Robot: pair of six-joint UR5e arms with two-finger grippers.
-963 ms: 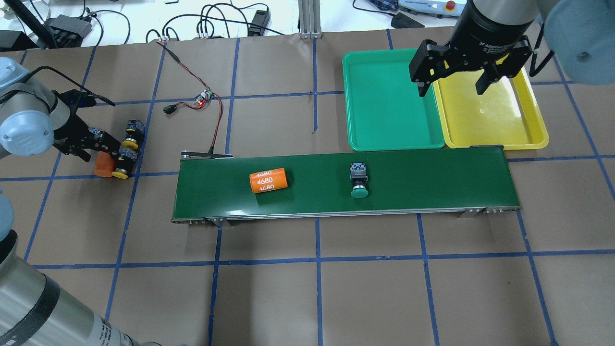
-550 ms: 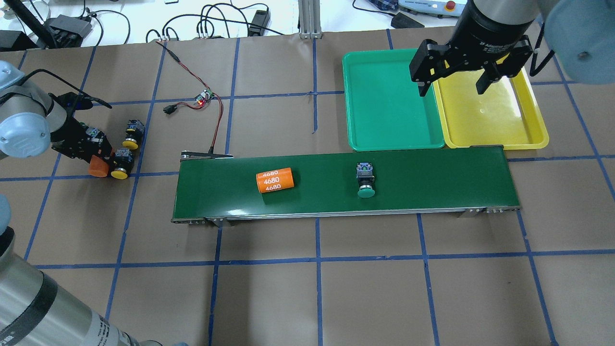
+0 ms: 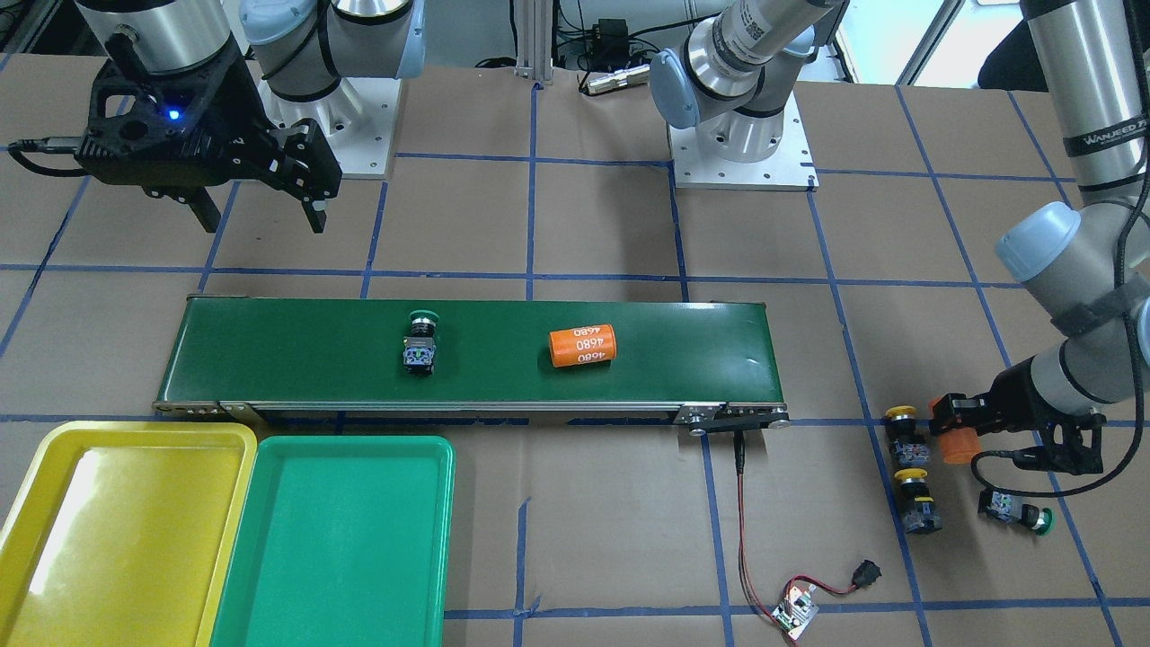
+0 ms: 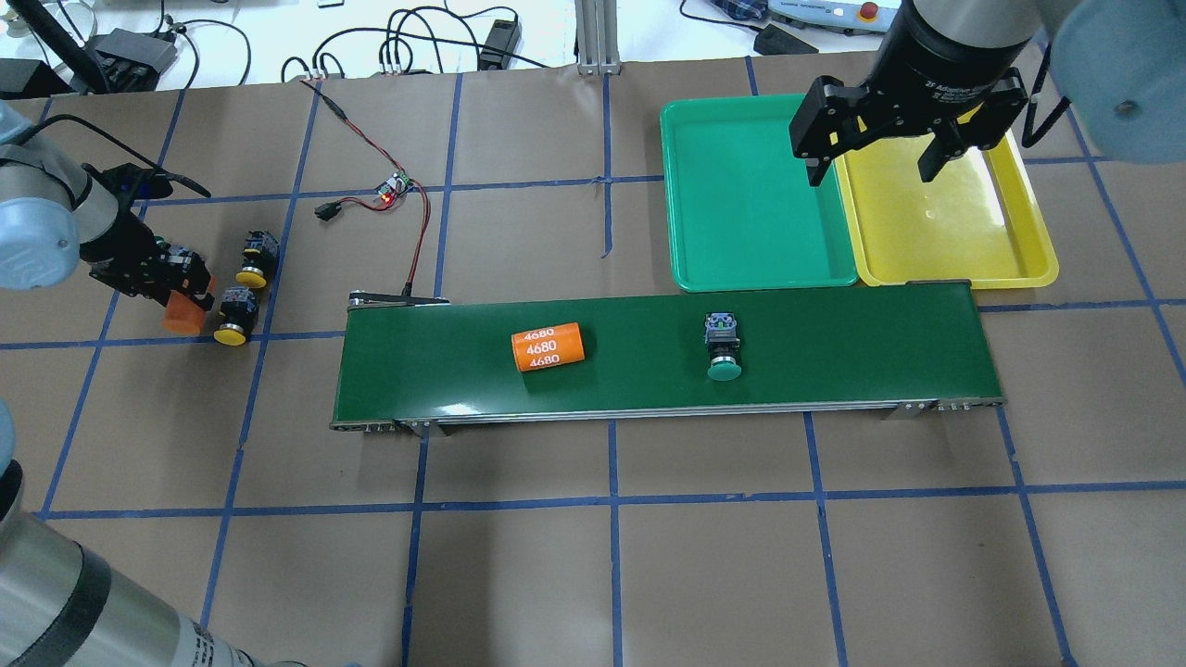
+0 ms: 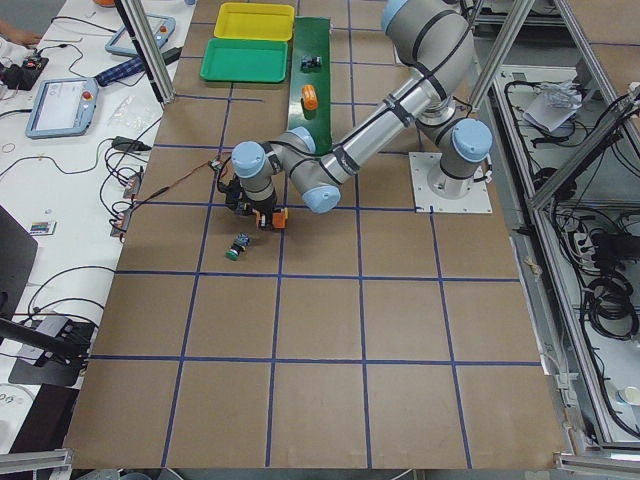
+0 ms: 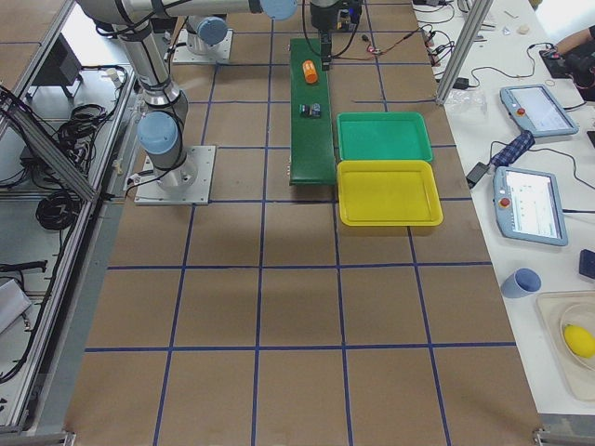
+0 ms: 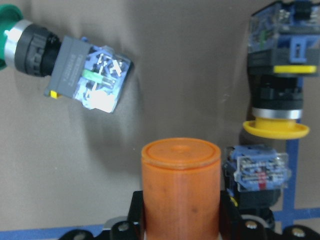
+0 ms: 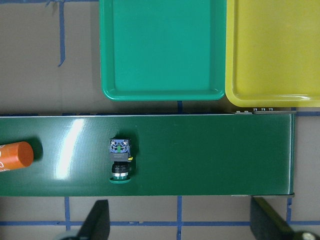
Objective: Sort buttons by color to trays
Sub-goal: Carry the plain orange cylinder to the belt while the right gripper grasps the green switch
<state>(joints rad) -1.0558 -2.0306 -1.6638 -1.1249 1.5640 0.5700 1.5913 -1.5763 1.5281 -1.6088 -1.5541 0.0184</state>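
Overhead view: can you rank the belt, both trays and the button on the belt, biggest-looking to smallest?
1. Belt.
2. Green tray and yellow tray, about alike; right gripper hides part of the yellow.
3. Button.

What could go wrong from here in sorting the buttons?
The left gripper holds an orange cylinder, not a button; it could get sorted by mistake.
That cylinder is very near a yellow button, so moving it could knock the button.
The green button lies on its side on the belt, awkward for the open right gripper.
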